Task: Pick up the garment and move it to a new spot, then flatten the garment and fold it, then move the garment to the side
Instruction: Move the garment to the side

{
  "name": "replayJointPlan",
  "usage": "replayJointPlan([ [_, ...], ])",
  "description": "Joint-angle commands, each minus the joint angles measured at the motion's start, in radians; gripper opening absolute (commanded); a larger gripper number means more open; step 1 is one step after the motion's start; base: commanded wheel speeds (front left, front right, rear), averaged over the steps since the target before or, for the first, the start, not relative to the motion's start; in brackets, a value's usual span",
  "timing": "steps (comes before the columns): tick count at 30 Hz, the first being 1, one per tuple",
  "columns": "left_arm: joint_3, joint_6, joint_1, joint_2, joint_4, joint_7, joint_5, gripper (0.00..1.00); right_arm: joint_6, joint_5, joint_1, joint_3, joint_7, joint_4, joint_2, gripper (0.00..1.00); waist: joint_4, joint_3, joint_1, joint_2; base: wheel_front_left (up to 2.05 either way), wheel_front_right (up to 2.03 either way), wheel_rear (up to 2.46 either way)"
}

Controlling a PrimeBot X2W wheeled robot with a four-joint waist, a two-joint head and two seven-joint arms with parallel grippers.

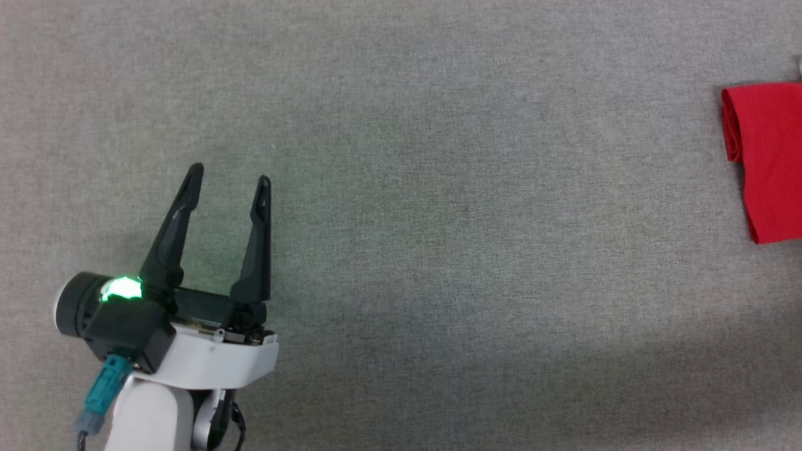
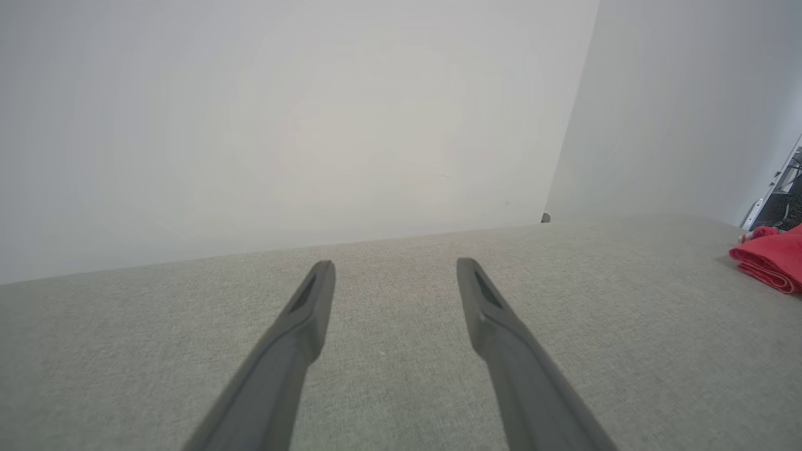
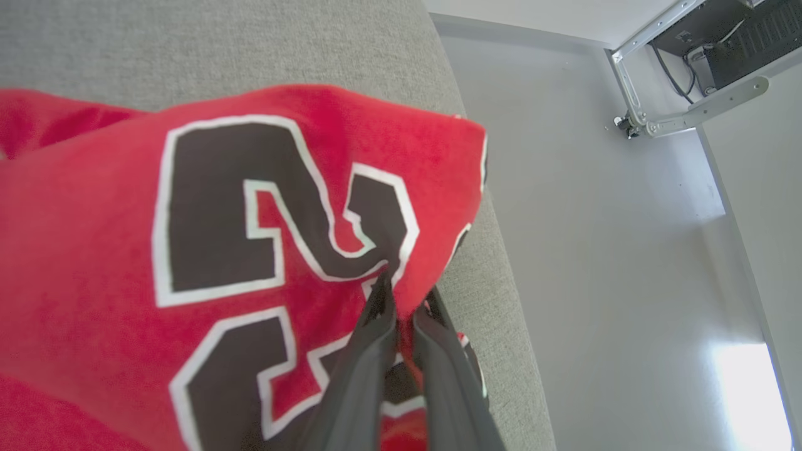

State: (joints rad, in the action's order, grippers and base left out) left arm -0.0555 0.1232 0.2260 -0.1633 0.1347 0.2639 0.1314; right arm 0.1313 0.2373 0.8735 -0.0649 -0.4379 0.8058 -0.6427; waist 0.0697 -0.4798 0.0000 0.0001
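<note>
my left pincer (image 1: 230, 173) stood apart, empty, above grey table (image 1: 438, 250) | my right pincer (image 3: 407, 291) was clamped on red garment (image 3: 94, 250), far right on table | writing: black white-edged numerals, "2" readable, rest creased

So the red garment (image 3: 94, 263) takes up most of the left and middle of the frame, with big black white-edged numerals across it, all bunched and tilted. The right gripper (image 3: 407, 300) comes up from the bottom centre, and its two dark fingers (image 3: 363, 363) are pinched tight on a fold of the red fabric right by the numerals. There's grey cloth surface (image 3: 219, 44) at the top left and in a strip down the shirt's right edge. A pale floor (image 3: 595, 250) sits on the right, a metal bracket (image 3: 689, 113) upper right, and a bright light patch (image 3: 745, 394) lower right.
</note>
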Motion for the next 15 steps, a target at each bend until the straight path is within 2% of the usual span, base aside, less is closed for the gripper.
replayJointPlan([
  [1, 0.000, -0.001, 0.014, -0.003, 0.004, 0.000, -0.005, 1.00, -0.001, -0.005, 0.017, -0.012, 0.012, 0.014, 0.008, 0.00, -0.002, -0.002, 0.0000, -0.0001, 0.00, 0.00, 0.00],
  [3, 0.001, -0.002, 0.015, -0.005, 0.004, 0.000, -0.006, 1.00, -0.001, -0.017, 0.025, -0.018, 0.025, 0.034, 0.014, 0.00, -0.003, -0.004, 0.0000, -0.0001, 0.00, 0.00, 0.00],
  [4, 0.002, -0.002, 0.015, -0.006, 0.004, 0.000, -0.006, 1.00, -0.001, -0.025, 0.028, -0.019, 0.032, 0.043, 0.016, 0.07, -0.003, -0.004, 0.0000, -0.0001, 0.00, 0.00, 0.00],
  [5, 0.001, -0.003, 0.015, -0.006, 0.004, 0.000, -0.006, 1.00, -0.001, -0.029, 0.033, -0.024, 0.044, 0.051, 0.018, 0.35, -0.003, -0.004, 0.0000, -0.0001, 0.00, 0.00, 0.00],
  [6, 0.001, -0.004, 0.013, -0.005, 0.004, 0.000, -0.005, 1.00, -0.001, -0.034, 0.038, -0.027, 0.053, 0.058, 0.021, 0.53, -0.003, -0.004, 0.0000, -0.0001, 0.00, 0.00, 0.00],
  [7, 0.001, -0.005, 0.012, -0.004, 0.003, 0.000, -0.005, 1.00, -0.001, -0.041, 0.041, -0.025, 0.067, 0.060, 0.026, 1.00, -0.002, -0.002, 0.0000, -0.0001, 0.00, 0.00, 0.00],
  [15, 0.001, -0.005, 0.001, 0.009, -0.047, 0.000, 0.019, 1.00, -0.001, -0.054, 0.012, -0.004, 0.131, 0.101, 0.046, 1.00, 0.004, 0.081, 0.0000, -0.0001, 0.00, 0.00, 0.00],
])
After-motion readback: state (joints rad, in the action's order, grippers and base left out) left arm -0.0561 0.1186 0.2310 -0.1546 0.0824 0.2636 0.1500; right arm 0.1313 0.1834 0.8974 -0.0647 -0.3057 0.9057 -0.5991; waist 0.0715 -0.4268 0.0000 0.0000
